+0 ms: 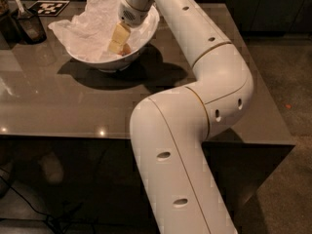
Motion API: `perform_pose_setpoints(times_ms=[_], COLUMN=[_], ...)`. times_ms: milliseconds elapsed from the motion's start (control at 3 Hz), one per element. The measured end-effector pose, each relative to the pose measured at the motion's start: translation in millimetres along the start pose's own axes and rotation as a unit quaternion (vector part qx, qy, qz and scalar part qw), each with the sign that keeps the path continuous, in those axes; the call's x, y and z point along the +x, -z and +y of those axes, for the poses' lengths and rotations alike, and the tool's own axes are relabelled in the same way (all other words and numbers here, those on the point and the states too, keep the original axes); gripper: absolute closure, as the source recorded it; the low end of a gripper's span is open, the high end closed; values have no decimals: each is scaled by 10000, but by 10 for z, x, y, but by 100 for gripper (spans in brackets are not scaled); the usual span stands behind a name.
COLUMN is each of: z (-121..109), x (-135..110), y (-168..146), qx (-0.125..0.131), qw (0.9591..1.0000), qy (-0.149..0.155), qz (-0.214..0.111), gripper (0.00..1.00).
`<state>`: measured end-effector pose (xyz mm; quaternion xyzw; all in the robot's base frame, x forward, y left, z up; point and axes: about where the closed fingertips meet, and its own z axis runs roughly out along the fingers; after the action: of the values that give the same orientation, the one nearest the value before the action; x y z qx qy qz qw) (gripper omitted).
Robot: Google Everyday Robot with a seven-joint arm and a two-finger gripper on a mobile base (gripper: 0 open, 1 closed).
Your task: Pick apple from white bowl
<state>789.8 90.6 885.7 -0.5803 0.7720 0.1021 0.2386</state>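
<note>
The white bowl (152, 27) stands on the table at the back left, lined with crumpled white tissue paper (83, 26). My gripper (116, 46) reaches down into the bowl from above, on its right side. A small reddish piece of the apple (126, 49) shows right at the gripper's tip, low in the bowl. The rest of the apple is hidden by the gripper and the tissue.
The bowl sits on a glossy brown table (73, 101). A small dark cup with a utensil (29, 26) stands at the far left. A black-and-white marker card (48, 6) lies behind it. My white arm (214, 82) crosses the table's right side.
</note>
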Motion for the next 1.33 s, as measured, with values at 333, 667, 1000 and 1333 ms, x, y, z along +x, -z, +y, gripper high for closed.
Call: perform_pose_setpoints(times_ms=[333, 667, 1000, 1333], z=[146, 180, 251, 301], x=[-20, -51, -72, -63], y=[54, 15, -114, -230], qx=[-173, -211, -332, -447], qw=[9998, 9998, 9994, 9989], qy=[2, -12, -61, -101], qz=[-89, -56, 43, 105], gripper=[0, 0, 0, 0])
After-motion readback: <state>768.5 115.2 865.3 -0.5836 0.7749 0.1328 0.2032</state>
